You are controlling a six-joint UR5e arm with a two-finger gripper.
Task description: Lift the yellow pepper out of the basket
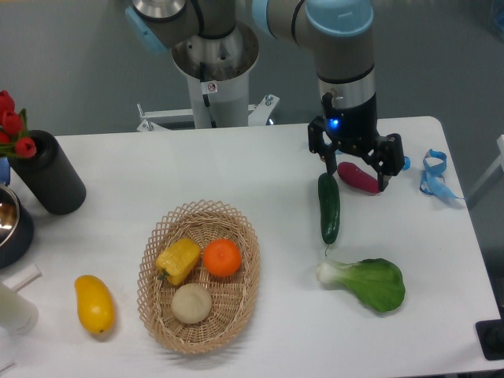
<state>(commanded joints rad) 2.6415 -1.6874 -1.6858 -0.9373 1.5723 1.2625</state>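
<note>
The yellow pepper [179,260] lies in the left half of the woven wicker basket [236,319], lobed and blocky, beside a round orange [222,257] and above a pale round fruit [191,303]. My gripper [356,171] hangs far to the right of the basket, near the table's back edge, with its fingers apart and nothing between them. It stands over a purple-red vegetable [358,178] and close to the top of a dark green cucumber [328,207].
A bok choy [370,283] lies right of the basket. A smooth yellow mango-like fruit [94,304] sits left of it. A black cylinder [47,173] with red flowers [12,126] and a metal bowl [8,220] stand at the left edge. A blue clip [435,173] lies far right.
</note>
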